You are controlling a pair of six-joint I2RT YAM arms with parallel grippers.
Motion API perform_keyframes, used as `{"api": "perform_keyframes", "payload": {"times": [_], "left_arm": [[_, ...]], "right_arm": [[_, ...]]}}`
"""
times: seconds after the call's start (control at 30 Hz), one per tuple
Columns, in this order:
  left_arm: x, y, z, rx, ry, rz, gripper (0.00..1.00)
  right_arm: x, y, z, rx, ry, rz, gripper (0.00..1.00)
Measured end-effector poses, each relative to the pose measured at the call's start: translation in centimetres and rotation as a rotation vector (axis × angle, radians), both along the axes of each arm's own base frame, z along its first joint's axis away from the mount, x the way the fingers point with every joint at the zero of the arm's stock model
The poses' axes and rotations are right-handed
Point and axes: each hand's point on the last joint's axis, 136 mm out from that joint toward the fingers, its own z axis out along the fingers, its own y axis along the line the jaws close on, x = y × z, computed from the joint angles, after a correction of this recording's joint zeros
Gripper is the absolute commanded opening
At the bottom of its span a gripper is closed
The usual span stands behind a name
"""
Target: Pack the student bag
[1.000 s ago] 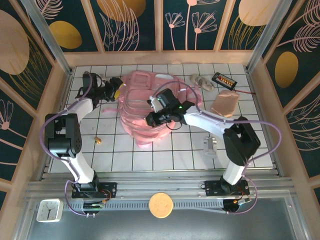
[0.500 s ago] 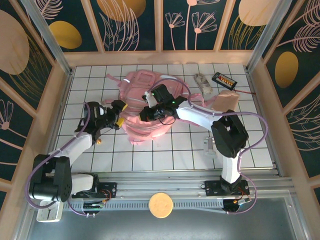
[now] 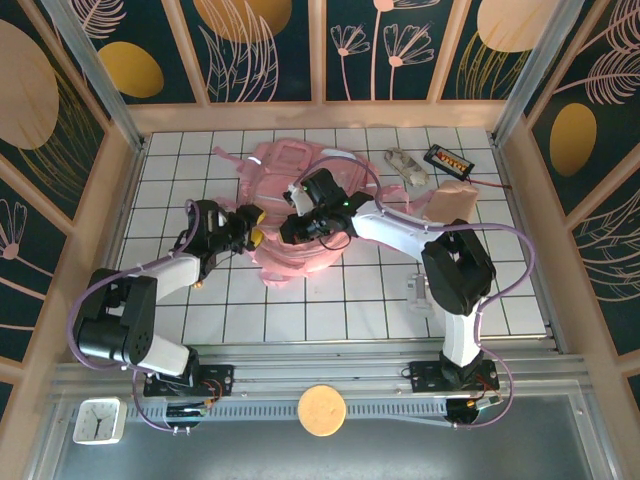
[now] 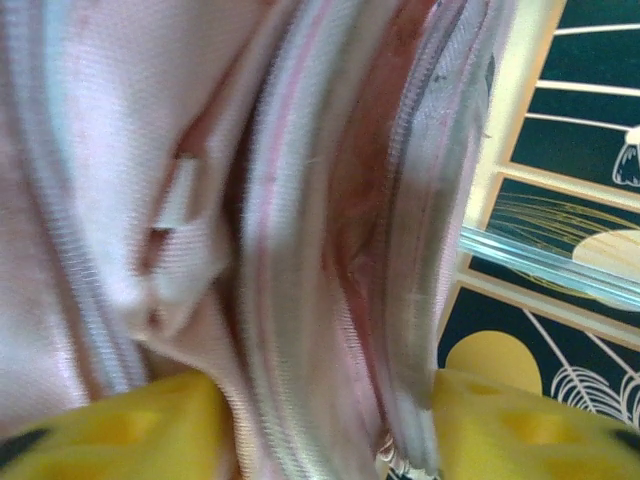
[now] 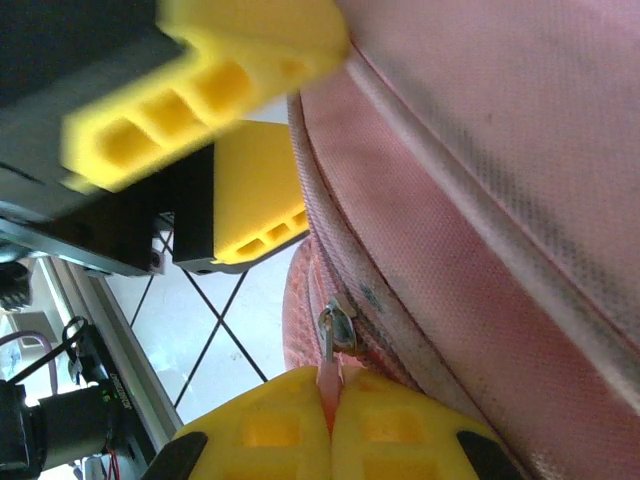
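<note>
Student bag [image 3: 283,165] lies mid-table between both arms, its zipped edge running between them: right gripper [image 5: 330,400] pinched on the zip pull [image 5: 331,330], left gripper [image 4: 330,425] spread astride the edge opposite.

Student bag [image 3: 283,170]: big soft pink backpack, lying crumpled on the table [image 3: 330,310], centre-far. Pale strips run beside the zips. One pink strap [image 3: 226,157] trails off its far-left corner. In left wrist cam a zip seam gapes, reddish lining inside. Zip pull [image 5: 329,335] w/ pink tab is pinched in my R gripper [image 5: 335,392].
</note>
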Motion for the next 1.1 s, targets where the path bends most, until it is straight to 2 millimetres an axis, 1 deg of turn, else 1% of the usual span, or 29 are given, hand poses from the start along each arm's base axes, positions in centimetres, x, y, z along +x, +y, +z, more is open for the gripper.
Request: {"api": "perform_keyframes", "payload": {"times": [0.03, 0.07, 0.27, 0.33, 0.4, 0.5, 0.57, 0.63, 0.7, 0.77, 0.9, 0.97, 1.03, 1.1], "left_arm": [[0.0, 0.0, -0.2, -0.004, 0.004, 0.002, 0.06], [0.1, -0.1, -0.2, -0.009, 0.004, 0.003, 0.00], [0.2, -0.2, 0.1, -0.006, -0.016, -0.005, 0.00], [0.1, 0.1, 0.3, 0.001, -0.024, -0.004, 0.00], [-0.3, 0.3, 0.5, 0.001, -0.028, -0.010, 0.00], [-0.8, 1.1, 0.4, 0.012, -0.028, -0.004, 0.00], [-0.8, 1.8, 0.4, 0.017, -0.027, 0.002, 0.00], [-1.0, 1.9, 0.3, 0.020, -0.026, -0.011, 0.00], [-1.2, 1.9, 0.1, 0.027, -0.022, -0.027, 0.00], [-1.5, 1.9, -0.1, 0.039, -0.021, -0.040, 0.00], [-1.9, 1.9, 0.0, 0.060, -0.027, -0.063, 0.00], [-2.1, 2.0, 0.0, 0.071, -0.028, -0.067, 0.00], [-2.3, 2.2, 0.0, 0.081, -0.028, -0.069, 0.00], [-2.4, 2.4, -0.1, 0.088, -0.026, -0.070, 0.00]], "right_arm": [[0.2, 0.1, 0.2, 0.001, -0.010, -0.003, 0.00], [0.4, 0.1, 0.4, -0.001, -0.017, -0.008, 0.00], [0.5, -0.6, 0.0, -0.043, -0.028, -0.008, 0.00], [0.2, -1.4, -0.5, -0.054, -0.029, -0.009, 0.00], [-0.5, -3.2, -1.1, -0.066, -0.022, -0.020, 0.00], [-1.2, -7.0, -1.5, -0.096, -0.001, -0.066, 0.00], [-1.2, -9.8, -1.7, -0.113, 0.001, -0.105, 0.00], [-0.8, -12.0, -1.9, -0.120, -0.011, -0.138, 0.00], [-0.2, -13.6, -2.1, -0.131, -0.026, -0.162, 0.00], [1.1, -15.0, -2.2, -0.139, -0.050, -0.182, 0.00], [4.1, -16.6, -2.4, -0.150, -0.101, -0.197, 0.00], [6.4, -17.3, -2.5, -0.161, -0.128, -0.206, 0.00], [9.1, -17.9, -2.3, -0.170, -0.168, -0.214, 0.00], [11.2, -18.1, -2.2, -0.175, -0.207, -0.209, 0.00]]}}
